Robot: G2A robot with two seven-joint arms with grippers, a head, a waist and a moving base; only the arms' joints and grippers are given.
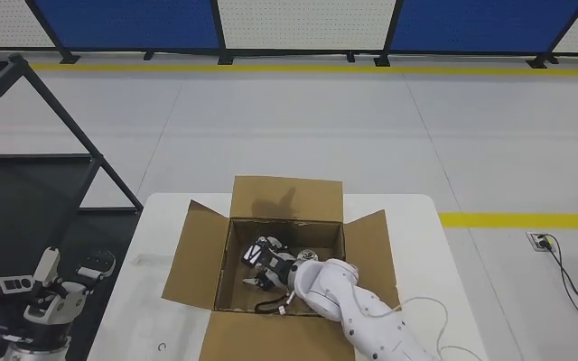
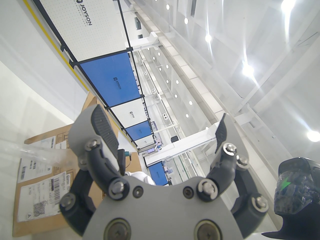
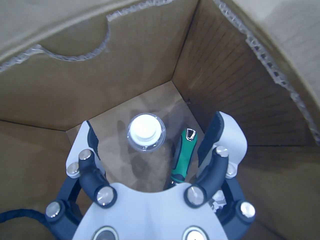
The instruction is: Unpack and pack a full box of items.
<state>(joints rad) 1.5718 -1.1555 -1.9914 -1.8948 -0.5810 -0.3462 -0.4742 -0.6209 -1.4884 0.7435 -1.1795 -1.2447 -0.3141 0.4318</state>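
An open cardboard box (image 1: 194,257) stands in the middle of the white table (image 1: 149,307), all its flaps folded outward. My right arm goes down into it, and the right gripper (image 1: 262,263) is deep inside. In the right wrist view this gripper (image 3: 154,123) is open, and between its fingers, farther down, stands an upright clear bottle with a white cap (image 3: 146,132). A green-handled tool (image 3: 183,156) lies next to the bottle on the box floor. My left gripper (image 1: 72,266) is off the table's left side, open and empty (image 2: 160,116), pointing up at the ceiling.
A black metal frame (image 1: 54,180) stands left of the table. Blue and white partition panels (image 1: 126,23) line the back. A cable (image 1: 433,316) trails over the table's right part, and a small dark ring (image 1: 162,347) lies near the front. The box's labelled outer side (image 2: 37,176) faces the left wrist.
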